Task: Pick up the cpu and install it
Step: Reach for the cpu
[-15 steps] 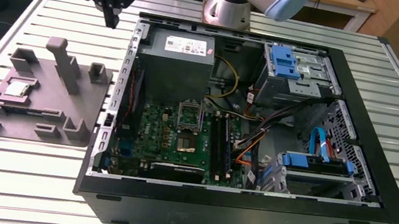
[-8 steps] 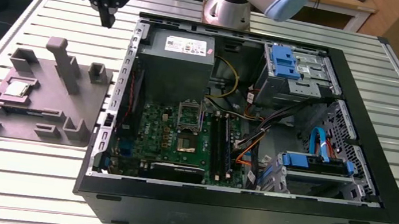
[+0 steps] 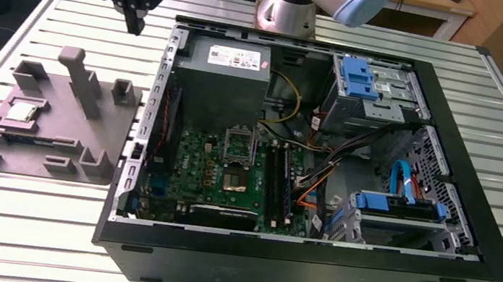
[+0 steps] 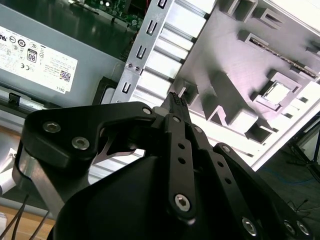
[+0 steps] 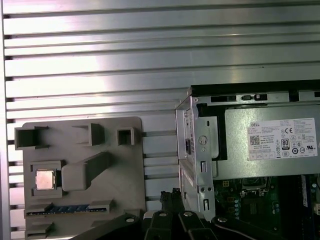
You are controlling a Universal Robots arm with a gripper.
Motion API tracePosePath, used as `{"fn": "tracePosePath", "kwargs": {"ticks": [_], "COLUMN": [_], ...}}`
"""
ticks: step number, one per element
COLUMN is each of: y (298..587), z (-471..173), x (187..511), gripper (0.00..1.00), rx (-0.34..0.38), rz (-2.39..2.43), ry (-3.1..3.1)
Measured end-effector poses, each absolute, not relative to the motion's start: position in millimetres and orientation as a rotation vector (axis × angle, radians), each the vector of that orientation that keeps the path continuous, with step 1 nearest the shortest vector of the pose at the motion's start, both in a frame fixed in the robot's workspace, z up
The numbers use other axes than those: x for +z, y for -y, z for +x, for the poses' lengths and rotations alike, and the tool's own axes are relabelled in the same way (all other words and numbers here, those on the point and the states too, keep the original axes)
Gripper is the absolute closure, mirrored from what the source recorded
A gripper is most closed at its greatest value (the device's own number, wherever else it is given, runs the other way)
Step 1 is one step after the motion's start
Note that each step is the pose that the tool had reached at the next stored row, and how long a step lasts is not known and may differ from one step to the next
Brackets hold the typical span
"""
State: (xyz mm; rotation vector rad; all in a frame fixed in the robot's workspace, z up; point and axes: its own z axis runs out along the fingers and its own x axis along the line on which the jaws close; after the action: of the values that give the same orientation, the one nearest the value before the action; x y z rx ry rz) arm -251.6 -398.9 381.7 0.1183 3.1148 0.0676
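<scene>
The cpu (image 3: 22,111) is a small silvery square chip lying flat in a recess of the grey holder plate (image 3: 55,152), on the table at the exterior view's left of the open computer case (image 3: 313,266). It is also seen in both wrist views (image 5: 45,179) (image 4: 276,92). My gripper (image 3: 135,24) hangs high above the table, beyond the holder plate and beside the case's far corner. Its black fingers (image 4: 177,100) are shut together on nothing. Inside the case, the green motherboard (image 3: 267,209) carries a square metal-framed socket (image 3: 234,179).
A grey power-supply box (image 3: 223,72) with a white label sits at the far end of the case. Blue drive brackets (image 3: 362,79), cables (image 3: 325,176) and a second blue bracket (image 3: 399,208) fill the case's other side. The holder plate has upright posts (image 3: 79,78). The table (image 3: 16,227) is ribbed metal.
</scene>
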Motion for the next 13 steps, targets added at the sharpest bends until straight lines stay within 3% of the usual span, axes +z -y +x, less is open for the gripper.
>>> {"fn": "tracePosePath", "kwargs": {"ticks": [13], "y": [398.9], "z": [-259.1], "x": [381.6], "gripper": [0.9], "rx": [0.068], "rz": [0.118], "ry": [-3.115]}}
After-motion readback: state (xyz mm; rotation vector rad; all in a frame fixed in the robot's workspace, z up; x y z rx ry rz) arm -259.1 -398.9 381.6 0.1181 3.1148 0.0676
